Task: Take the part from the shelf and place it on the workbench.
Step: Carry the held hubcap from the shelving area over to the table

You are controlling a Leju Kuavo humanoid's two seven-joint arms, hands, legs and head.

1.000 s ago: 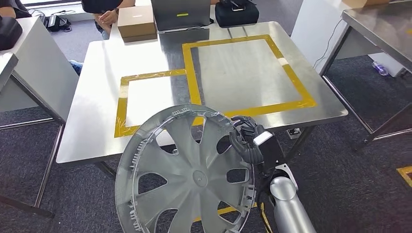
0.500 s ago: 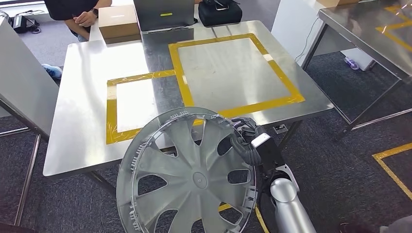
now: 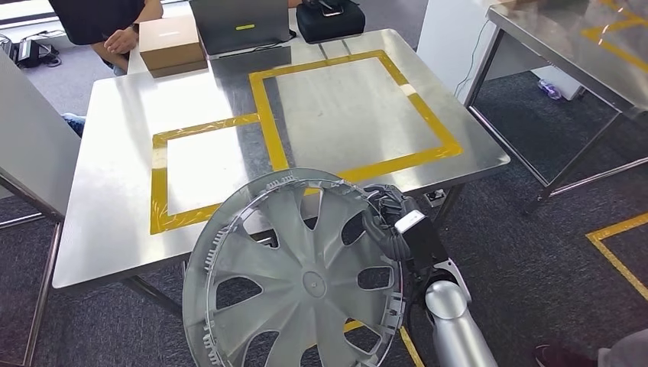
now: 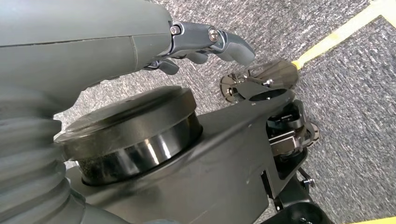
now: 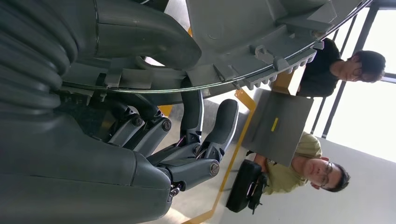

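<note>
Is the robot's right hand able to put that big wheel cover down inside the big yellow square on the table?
Probably yes. The right hand holds the wheel cover by its rim at the table's near edge, and the big yellow square just beyond has nothing lying in it.

Bright, even light; glare on workbench [image 3: 115, 199]; window blown out

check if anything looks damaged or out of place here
Nothing stands out. The hubcap looks intact, gripped at its rim by the right hand just short of the table. The tape squares lie flat, and the box sits square at the far edge.
</note>
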